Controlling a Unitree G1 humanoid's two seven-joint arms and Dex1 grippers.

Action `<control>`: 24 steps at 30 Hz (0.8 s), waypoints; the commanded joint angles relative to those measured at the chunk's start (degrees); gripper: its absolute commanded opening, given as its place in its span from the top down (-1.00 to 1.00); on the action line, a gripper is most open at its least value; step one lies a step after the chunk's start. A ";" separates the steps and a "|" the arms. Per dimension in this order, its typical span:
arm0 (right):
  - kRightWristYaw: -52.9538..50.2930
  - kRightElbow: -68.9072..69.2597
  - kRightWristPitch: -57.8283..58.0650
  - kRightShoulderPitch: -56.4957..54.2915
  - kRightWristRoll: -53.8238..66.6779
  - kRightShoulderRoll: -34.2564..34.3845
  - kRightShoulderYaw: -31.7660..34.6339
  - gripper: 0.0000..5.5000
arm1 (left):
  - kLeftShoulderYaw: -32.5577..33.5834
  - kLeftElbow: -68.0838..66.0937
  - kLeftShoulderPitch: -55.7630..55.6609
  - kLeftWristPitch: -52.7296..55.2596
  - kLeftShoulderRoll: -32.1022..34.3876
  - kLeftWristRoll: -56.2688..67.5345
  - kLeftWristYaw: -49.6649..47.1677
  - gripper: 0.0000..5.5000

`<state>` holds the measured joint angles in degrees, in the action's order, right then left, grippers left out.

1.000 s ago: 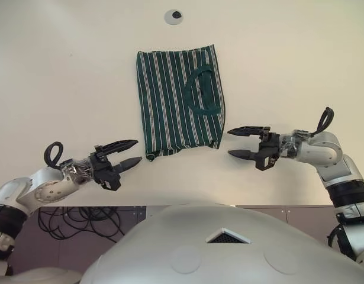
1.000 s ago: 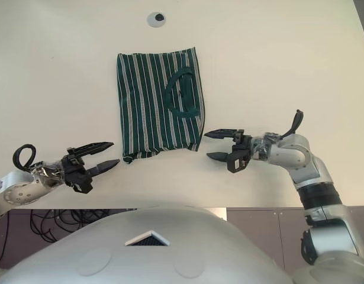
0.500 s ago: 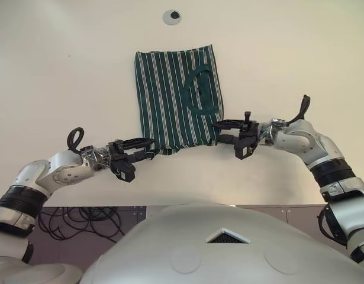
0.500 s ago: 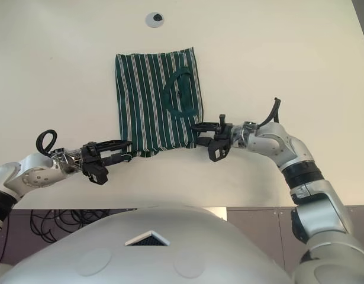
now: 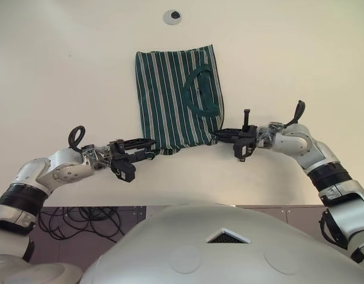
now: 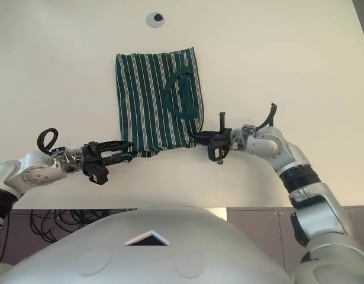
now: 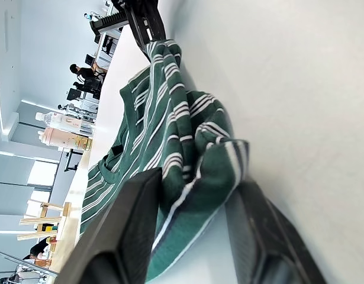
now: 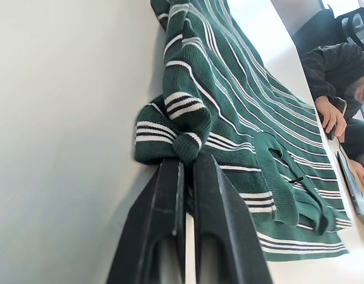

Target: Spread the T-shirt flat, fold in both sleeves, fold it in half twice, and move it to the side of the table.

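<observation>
The right hand (image 5: 220,134) pinches 1 T-shirt (image 5: 176,94) corner, left hand (image 5: 150,146) straddles another.

Head pair: both eyes look forward and down from the robot's head over both arms onto the table (image 5: 63,71), from a moderate distance, with the whole T-shirt (image 5: 179,100) in frame.
Eye offset: the same scene, shifted slightly sideways.
Left wrist: low and very near the tabletop, facing along the left gripper (image 7: 196,177) at one near shirt corner.
Right wrist: equally low and close, facing along the right gripper (image 8: 186,158) at the other near corner.
Shared: all four views take in the shirt's near edge.
</observation>
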<state>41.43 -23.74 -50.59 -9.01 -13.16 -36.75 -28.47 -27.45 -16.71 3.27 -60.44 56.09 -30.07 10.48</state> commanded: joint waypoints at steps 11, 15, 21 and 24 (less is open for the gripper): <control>38.10 30.70 50.46 12.12 51.41 -17.28 6.94 1.00 | -1.93 37.44 13.99 43.54 20.53 72.23 50.11 0.95; 42.08 35.55 57.11 16.25 55.67 -19.11 10.78 1.00 | 1.44 42.50 18.76 48.34 19.13 75.35 52.76 0.96; 43.56 39.68 63.28 20.58 61.10 -17.90 16.76 1.00 | 10.06 46.30 25.75 52.04 17.09 82.94 56.51 0.96; 43.34 39.14 65.83 20.95 62.55 -16.55 19.42 1.00 | 14.71 43.76 26.16 54.95 13.70 85.85 57.93 0.96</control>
<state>84.83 15.38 14.01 11.92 48.38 -54.49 -11.00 -15.28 28.81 29.47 -7.17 71.48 54.78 67.65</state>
